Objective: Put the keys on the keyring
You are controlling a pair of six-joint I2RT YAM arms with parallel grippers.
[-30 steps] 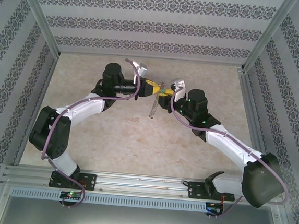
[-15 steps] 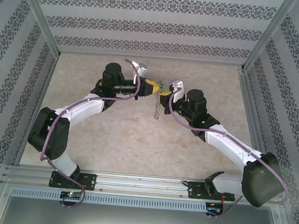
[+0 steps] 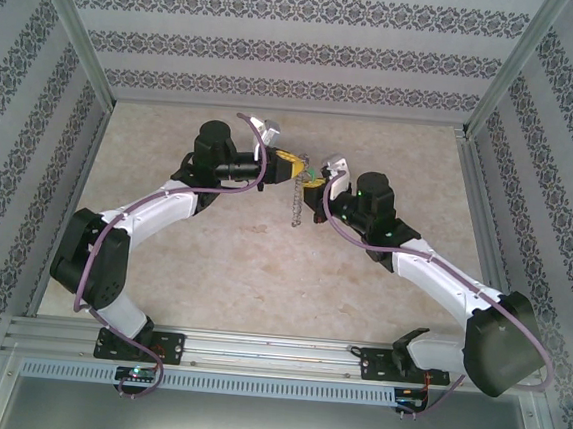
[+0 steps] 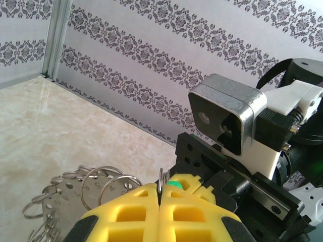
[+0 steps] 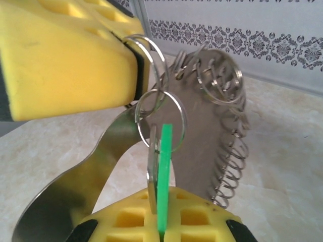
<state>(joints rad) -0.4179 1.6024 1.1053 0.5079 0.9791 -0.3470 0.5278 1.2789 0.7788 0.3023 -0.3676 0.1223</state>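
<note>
My left gripper (image 3: 293, 168) and right gripper (image 3: 316, 184) meet tip to tip above the table's far middle. The keyring (image 5: 212, 121) is a grey metal piece with several wire loops along its rim, and it hangs below them (image 3: 294, 203). In the left wrist view my left gripper (image 4: 159, 194) is shut on one thin loop (image 4: 160, 177) of it. My right gripper (image 5: 160, 204) is shut on the green key (image 5: 164, 166), with a flat metal blade (image 5: 153, 166) beside it. The key's tip overlaps a round loop (image 5: 162, 119); whether it is threaded I cannot tell.
The marble-patterned table (image 3: 262, 263) is walled by patterned panels at the back (image 3: 290, 54) and sides. An aluminium rail (image 3: 274, 352) runs along the near edge by the arm bases. The right arm's camera housing (image 4: 227, 118) looms close behind the left gripper's fingers.
Both grippers have hardly moved and have stayed together. The hanging keyring has swung slightly beneath them.
</note>
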